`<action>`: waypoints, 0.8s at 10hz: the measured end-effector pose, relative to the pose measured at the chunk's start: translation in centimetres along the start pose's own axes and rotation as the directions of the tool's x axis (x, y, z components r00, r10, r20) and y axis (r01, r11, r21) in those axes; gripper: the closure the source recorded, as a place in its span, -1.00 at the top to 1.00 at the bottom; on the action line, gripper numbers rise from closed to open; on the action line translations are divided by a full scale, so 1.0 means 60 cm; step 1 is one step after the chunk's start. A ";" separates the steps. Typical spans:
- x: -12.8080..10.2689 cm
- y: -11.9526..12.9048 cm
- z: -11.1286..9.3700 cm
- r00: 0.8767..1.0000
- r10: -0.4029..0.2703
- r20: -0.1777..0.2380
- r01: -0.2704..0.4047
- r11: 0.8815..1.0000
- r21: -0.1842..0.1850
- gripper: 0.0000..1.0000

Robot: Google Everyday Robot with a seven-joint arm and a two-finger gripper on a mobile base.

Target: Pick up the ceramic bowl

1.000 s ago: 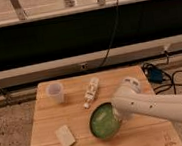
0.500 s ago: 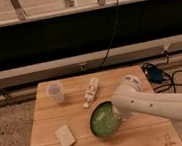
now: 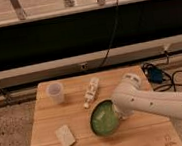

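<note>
The ceramic bowl (image 3: 103, 119) is glossy green with a darker rim. It hangs tilted in my gripper over the front middle of the wooden table (image 3: 45, 119), its inside facing the camera and its right rim raised. My gripper (image 3: 120, 115) is at that right rim, at the end of the white arm (image 3: 154, 102) that reaches in from the right. It is shut on the rim. The arm's wrist hides most of the gripper.
A translucent plastic cup (image 3: 55, 92) stands at the back left of the table. A white bottle-like object (image 3: 92, 91) lies behind the bowl. A pale sponge-like block (image 3: 65, 136) lies at the front left. Cables and a blue object (image 3: 158, 75) lie on the floor to the right.
The bowl has tipped up a little more at its right rim. The arm has shifted slightly, staying at the bowl.
</note>
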 end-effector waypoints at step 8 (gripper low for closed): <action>0.015 -0.004 -0.019 1.000 -0.016 -0.012 0.016 1.000 0.001 -1.00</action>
